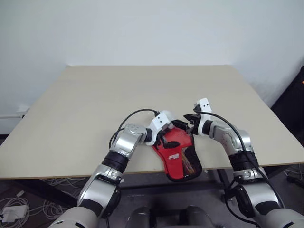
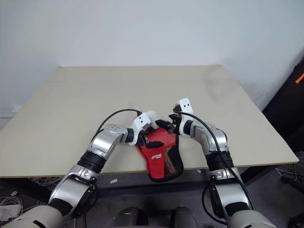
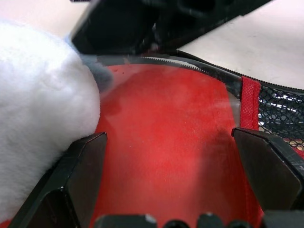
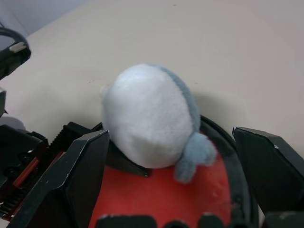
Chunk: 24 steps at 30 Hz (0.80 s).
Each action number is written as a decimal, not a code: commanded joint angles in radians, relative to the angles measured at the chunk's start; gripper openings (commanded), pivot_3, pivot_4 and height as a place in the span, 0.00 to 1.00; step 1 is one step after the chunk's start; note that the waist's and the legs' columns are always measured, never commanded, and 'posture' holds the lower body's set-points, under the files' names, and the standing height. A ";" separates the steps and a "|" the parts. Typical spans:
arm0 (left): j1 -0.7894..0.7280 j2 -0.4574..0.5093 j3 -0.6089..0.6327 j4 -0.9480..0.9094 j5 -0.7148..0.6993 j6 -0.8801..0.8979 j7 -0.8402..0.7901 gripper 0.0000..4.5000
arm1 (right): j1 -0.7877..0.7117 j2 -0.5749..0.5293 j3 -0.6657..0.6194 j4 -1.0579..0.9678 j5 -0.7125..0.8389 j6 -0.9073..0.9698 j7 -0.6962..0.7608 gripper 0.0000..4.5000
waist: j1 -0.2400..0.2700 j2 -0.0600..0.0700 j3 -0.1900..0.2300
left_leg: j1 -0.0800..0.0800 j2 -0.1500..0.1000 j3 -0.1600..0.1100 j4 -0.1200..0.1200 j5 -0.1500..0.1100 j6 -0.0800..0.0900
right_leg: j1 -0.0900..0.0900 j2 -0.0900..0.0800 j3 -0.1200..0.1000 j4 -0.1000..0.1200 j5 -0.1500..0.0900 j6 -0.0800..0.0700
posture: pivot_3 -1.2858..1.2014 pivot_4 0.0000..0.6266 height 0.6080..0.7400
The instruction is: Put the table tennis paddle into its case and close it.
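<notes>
At the table's (image 1: 71, 109) near edge, over the red case (image 1: 176, 154), its mesh end hanging past the edge. Left gripper (image 1: 167, 138) on the case's left, jaws wide, holding nothing. Right gripper (image 1: 190, 119) at its far end, jaws wide too. Whitish plush lump (image 4: 147, 121) against the case's far rim. Paddle not discernible.

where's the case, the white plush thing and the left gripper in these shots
case (image 1: 176, 154): left eye view, on its red logo side.
white plush lump (image 4: 147, 114): right wrist view, on its white fuzzy belly.
left gripper (image 3: 175, 156): left wrist view, midway between its open black fingers.
</notes>
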 commanded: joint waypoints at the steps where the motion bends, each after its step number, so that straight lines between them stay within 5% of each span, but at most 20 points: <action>1: 0.028 0.018 -0.035 -0.070 -0.029 0.038 -0.065 1.00 | -0.044 0.012 0.002 0.000 -0.006 -0.030 -0.004 1.00 | 0.000 0.000 0.000 | 0.000 0.000 0.000 0.000 0.000 0.000 | 0.000 0.000 0.000 0.000 0.000 0.000 | 0.52 0.00 1.00; 8: 0.098 0.104 -0.103 -0.196 -0.058 0.108 -0.178 1.00 | -0.103 0.059 0.003 0.093 0.002 -0.034 -0.005 1.00 | 0.000 0.001 0.000 | 0.000 0.000 0.000 0.000 0.000 -0.001 | 0.000 0.000 0.000 0.000 0.000 0.000 | 0.52 0.00 1.00; 24: 0.046 0.067 -0.063 -0.055 -0.033 0.085 0.002 1.00 | -0.206 0.128 0.017 0.372 -0.108 -0.154 -0.060 1.00 | -0.001 0.002 -0.001 | 0.002 0.000 0.001 0.000 0.001 -0.001 | 0.001 0.000 0.000 0.000 0.000 0.000 | 0.52 0.00 1.00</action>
